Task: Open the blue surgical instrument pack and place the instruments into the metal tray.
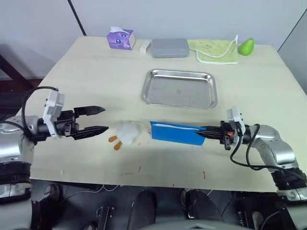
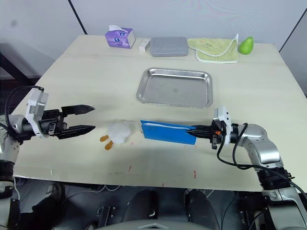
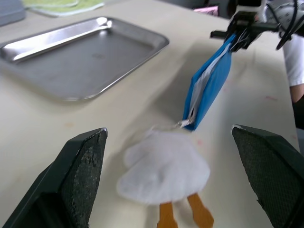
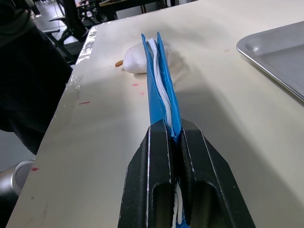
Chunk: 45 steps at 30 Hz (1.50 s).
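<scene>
Holding position at the near edge of the tabletop (image 1: 96,76): right claw (image 1: 205,132), fingers clamped together on one short end of the blue surgical instrument pack (image 1: 176,132), whose seam with its whitish lining runs straight out from the fingertips. Pack: lifted on edge, long axis lying across the tabletop from the right claw toward the left one, free end just beside a small white padded item (image 1: 128,132) with two orange tabs. Left claw (image 1: 98,119): fingers spread wide apart, empty, aimed along that same axis at the pack's free end, with the white item lying between; of the two arms, this one is the nearer to the unheld end and looks placed to take it for the peel. Metal tray (image 1: 180,88): bare, beyond the pack toward the far side, well apart from both claws. Instruments: none visible, presumably sealed inside. Far edge: purple tissue box (image 1: 120,38), grey case (image 1: 169,48), green cloth (image 1: 215,50), green pear (image 1: 246,46).
</scene>
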Each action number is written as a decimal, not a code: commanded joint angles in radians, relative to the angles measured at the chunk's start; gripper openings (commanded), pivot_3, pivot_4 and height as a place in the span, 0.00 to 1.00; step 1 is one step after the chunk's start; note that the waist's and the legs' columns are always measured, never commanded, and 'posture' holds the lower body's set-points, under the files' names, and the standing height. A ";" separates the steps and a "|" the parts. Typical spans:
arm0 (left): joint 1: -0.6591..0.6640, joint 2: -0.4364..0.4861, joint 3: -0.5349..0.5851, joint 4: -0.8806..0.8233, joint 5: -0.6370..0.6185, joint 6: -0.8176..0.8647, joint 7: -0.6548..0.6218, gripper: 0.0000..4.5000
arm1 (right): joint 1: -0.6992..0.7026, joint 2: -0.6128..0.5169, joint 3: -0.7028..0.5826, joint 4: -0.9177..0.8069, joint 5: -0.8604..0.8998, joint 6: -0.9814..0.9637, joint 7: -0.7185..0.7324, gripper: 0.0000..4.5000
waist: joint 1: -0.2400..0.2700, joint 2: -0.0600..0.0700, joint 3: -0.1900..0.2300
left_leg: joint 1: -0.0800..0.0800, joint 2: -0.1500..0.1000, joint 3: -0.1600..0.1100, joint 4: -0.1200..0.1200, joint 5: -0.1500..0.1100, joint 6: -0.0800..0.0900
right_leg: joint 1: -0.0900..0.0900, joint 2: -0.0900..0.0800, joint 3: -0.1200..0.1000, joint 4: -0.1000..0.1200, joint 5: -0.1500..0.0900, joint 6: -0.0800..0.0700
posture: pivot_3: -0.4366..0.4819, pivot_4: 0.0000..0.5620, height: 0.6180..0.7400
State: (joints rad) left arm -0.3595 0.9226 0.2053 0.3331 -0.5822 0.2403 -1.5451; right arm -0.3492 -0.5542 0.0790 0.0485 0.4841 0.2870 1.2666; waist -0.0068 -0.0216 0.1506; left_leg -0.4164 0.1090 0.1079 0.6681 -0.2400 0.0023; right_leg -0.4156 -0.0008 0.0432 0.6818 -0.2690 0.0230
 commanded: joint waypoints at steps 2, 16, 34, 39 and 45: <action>-0.044 -0.075 -0.063 -0.027 0.063 -0.062 0.030 0.99 | -0.003 -0.008 0.014 -0.030 -0.007 0.019 0.004 0.00 | -0.001 0.000 0.000 | 0.000 0.000 0.000 0.000 0.000 0.000 | 0.000 0.000 0.000 0.000 0.000 0.000 | 0.48 0.27 1.00; -0.219 -0.280 -0.198 0.083 0.196 -0.170 0.081 0.90 | 0.001 -0.016 0.026 -0.077 -0.011 0.042 -0.005 0.00 | -0.008 0.000 0.000 | 0.000 0.000 -0.001 0.000 0.000 0.000 | 0.000 0.002 0.001 0.000 0.000 0.000 | 0.48 0.27 1.00; -0.227 -0.326 -0.249 0.041 0.237 -0.187 0.062 0.90 | -0.013 -0.019 0.028 -0.074 -0.018 0.049 -0.015 0.00 | -0.006 0.000 0.000 | 0.000 0.000 -0.001 0.000 0.000 0.000 | 0.000 0.002 0.001 0.001 0.000 0.000 | 0.48 0.27 1.00; -0.219 -0.335 -0.268 0.039 0.255 -0.208 0.071 0.90 | -0.016 -0.021 0.027 -0.071 -0.019 0.049 -0.011 0.00 | -0.006 0.000 0.000 | 0.000 0.000 -0.001 0.000 0.000 0.000 | 0.000 0.002 0.001 0.001 0.000 0.000 | 0.48 0.27 1.00; -0.210 -0.346 -0.275 0.047 0.265 -0.236 0.071 0.71 | -0.018 -0.024 0.026 -0.073 -0.019 0.052 -0.008 0.00 | -0.006 0.000 0.000 | 0.000 0.000 -0.001 0.000 0.000 0.000 | 0.000 0.002 0.001 0.001 0.000 0.000 | 0.48 0.27 1.00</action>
State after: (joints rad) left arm -0.5783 0.5759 -0.0612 0.4030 -0.3202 0.0310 -1.4629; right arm -0.3563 -0.5649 0.1007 -0.0038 0.4732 0.3328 1.2578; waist -0.0131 -0.0219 0.1504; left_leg -0.4164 0.1089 0.1065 0.6684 -0.2399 0.0023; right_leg -0.4152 0.0012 0.0440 0.6824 -0.2688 0.0231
